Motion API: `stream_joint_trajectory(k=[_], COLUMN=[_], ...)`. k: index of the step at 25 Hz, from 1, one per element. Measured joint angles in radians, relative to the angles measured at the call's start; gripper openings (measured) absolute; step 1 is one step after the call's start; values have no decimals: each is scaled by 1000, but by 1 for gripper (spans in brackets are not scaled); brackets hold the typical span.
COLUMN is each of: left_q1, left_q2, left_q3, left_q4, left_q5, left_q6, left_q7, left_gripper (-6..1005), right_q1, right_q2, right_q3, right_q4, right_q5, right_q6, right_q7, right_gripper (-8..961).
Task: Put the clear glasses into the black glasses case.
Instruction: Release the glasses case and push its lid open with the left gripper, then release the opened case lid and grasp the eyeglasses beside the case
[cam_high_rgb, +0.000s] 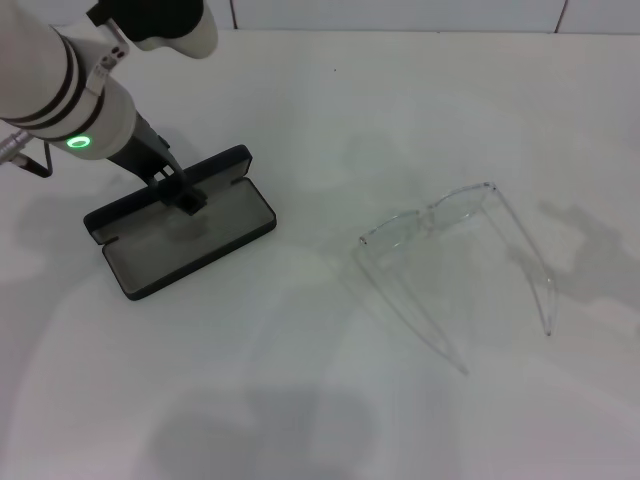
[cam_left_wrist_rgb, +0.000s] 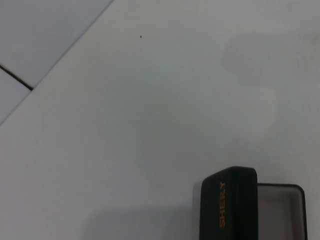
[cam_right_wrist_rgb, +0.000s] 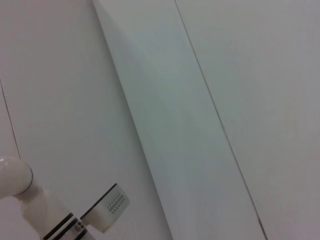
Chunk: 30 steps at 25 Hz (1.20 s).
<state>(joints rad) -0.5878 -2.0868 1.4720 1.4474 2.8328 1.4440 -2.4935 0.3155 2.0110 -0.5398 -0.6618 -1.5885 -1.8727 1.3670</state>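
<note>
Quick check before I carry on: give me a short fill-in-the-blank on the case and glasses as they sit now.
1. The black glasses case lies ____, its grey inside showing.
2. The clear glasses lie on the ____, outside the case.
3. The left gripper is at the case's ____.
4. The lettering on the lid is ____.

Missing words: open; table; lid; orange

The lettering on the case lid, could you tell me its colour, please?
Orange lettering on the black lid, clearest in the left wrist view.
</note>
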Motion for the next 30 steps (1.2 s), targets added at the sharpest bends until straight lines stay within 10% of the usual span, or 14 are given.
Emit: stream_joint_trajectory(k=[17,30], left_q1=[-17,0], left_q2=[4,7], left_q3=[19,20], left_q4=[6,106], left_q5=[3,2], left_q6=[54,83], left_q7=[11,13], left_gripper=[351,213], right_q1=[56,238], right_q2=[2,-3], right_q3=[-24,-379], right_q4=[-69,-494], right_q5=[-88,-428], right_q6=[38,205], right_q7=[-20,202], right_gripper=[869,857])
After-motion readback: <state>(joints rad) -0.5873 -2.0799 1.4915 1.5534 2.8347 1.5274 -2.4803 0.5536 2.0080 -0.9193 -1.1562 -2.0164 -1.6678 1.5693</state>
